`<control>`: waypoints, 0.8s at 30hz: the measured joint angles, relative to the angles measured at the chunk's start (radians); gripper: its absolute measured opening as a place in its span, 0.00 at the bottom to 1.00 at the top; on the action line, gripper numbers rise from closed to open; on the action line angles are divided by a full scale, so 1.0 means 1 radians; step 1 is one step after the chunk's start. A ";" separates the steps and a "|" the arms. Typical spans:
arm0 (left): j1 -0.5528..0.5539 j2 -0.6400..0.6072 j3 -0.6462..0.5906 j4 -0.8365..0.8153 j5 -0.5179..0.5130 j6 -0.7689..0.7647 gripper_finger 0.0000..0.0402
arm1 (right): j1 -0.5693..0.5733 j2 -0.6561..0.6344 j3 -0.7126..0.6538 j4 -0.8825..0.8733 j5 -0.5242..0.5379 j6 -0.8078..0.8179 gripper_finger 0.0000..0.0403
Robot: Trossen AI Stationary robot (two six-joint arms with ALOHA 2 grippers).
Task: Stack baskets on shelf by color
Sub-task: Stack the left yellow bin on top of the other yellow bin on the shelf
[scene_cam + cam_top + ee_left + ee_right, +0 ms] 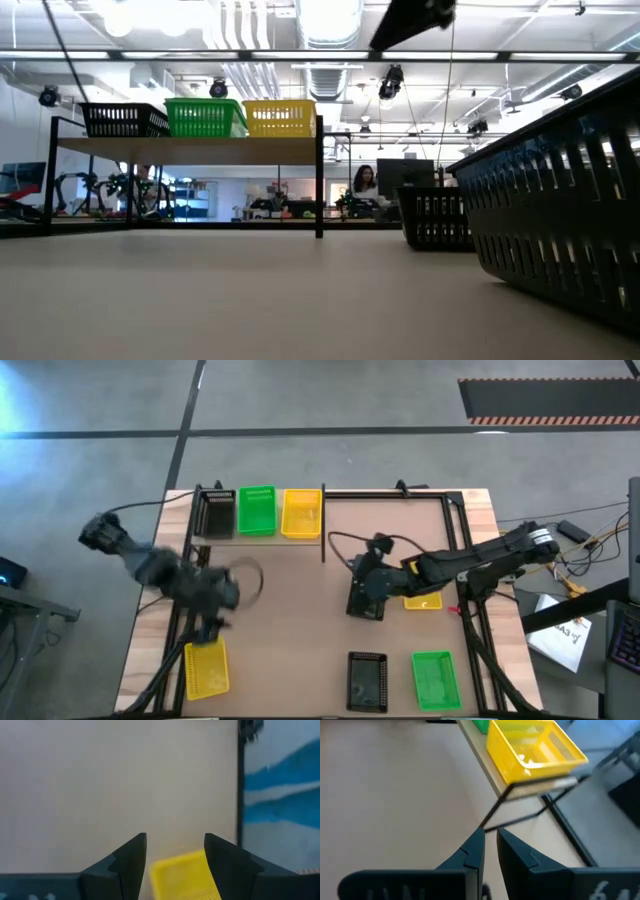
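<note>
The shelf stands at the far left of the table with a black basket, a green basket and a yellow basket side by side on it. My left gripper is open and hovers above a yellow basket lying at the near left. My right gripper is shut and raised over mid-table, facing the shelf's yellow basket. A black basket sits on the table below it, and another yellow basket lies under the right arm.
A black basket and a green basket rest near the table's front edge; the black one fills the right of the low view. Black frame rails run along the table's sides. Bare tabletop lies between the arms.
</note>
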 joint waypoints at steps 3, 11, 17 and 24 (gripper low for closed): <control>-0.159 0.076 -0.006 0.000 -0.001 -0.203 0.46 | -0.025 0.043 0.000 0.077 -0.018 -0.085 0.11; -0.416 0.264 -0.009 0.099 0.040 -0.534 0.46 | -0.083 0.114 0.004 0.204 -0.215 -0.211 0.11; -0.516 0.384 -0.011 0.193 0.038 -0.693 0.46 | -0.103 0.118 0.030 0.205 -0.217 -0.236 0.11; -0.557 0.458 -0.080 0.293 0.009 -0.843 0.46 | -0.108 0.112 0.063 0.206 -0.217 -0.256 0.11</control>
